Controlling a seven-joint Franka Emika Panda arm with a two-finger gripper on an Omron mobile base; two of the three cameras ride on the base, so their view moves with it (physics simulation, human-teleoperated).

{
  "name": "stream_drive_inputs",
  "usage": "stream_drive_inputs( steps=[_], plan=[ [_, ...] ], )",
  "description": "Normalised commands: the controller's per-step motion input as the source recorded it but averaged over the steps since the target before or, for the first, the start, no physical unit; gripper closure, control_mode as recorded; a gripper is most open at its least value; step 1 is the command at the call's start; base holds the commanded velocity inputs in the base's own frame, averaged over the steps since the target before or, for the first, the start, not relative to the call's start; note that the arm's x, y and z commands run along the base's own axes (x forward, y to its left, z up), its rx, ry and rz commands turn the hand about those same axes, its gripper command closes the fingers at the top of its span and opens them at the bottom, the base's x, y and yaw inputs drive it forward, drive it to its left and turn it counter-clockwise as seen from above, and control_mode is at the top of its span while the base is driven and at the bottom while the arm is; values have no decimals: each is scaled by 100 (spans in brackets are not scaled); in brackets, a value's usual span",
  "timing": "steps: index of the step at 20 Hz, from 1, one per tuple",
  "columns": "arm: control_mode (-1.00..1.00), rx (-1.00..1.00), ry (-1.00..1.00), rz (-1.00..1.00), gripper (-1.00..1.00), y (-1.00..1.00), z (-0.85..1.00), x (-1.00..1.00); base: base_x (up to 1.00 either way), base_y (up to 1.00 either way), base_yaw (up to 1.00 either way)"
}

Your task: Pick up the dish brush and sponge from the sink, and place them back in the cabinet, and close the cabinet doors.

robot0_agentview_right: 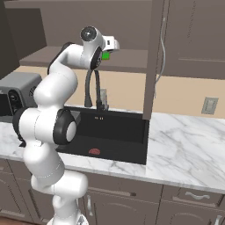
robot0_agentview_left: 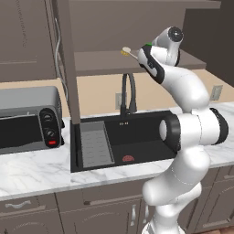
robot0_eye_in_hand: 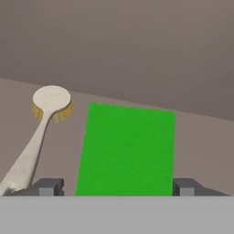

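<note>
STEP: releasing sponge on cabinet shelf | GRIPPER (robot0_eye_in_hand: 117, 187): fingers standing apart, flanking the sponge (robot0_eye_in_hand: 127, 148), no clear clamp | SPONGE: lying flat at 12 o'clock from gripper, long axis running straight ahead | BRUSH (robot0_eye_in_hand: 39, 132): lying at 10 o'clock, just beside sponge | SINK (robot0_agentview_left: 137, 137): sitting below | NEXT: likely retracting, closing doors

The sponge (robot0_eye_in_hand: 127, 148) lies on the cabinet (robot0_agentview_left: 105, 61) shelf, right of the dish brush (robot0_eye_in_hand: 40, 128).

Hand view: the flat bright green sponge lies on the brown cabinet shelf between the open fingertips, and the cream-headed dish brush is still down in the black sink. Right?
Not quite. The cream-headed dish brush is not in the black sink; the hand view shows it on the brown cabinet shelf beside the flat bright green sponge. The rest holds: the gripper is open.
</note>
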Motion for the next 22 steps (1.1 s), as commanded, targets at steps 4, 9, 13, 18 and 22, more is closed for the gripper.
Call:
stream_drive_inputs(
  steps=[4, 9, 13, 18, 22],
  plan=[
    [-100, 0, 0, 0, -100, 0, 0, 0, 0, 0, 0],
    [-100, 0, 0, 0, -100, 0, 0, 0, 0, 0, 0],
    [-100, 0, 0, 0, -100, 0, 0, -5, 0, 0, 0],
    [-100, 0, -2, 0, -100, 0, -2, -10, 0, 0, 0],
    [-100, 0, -8, 0, -100, 0, 0, -28, 0, 0, 0]
  ],
)
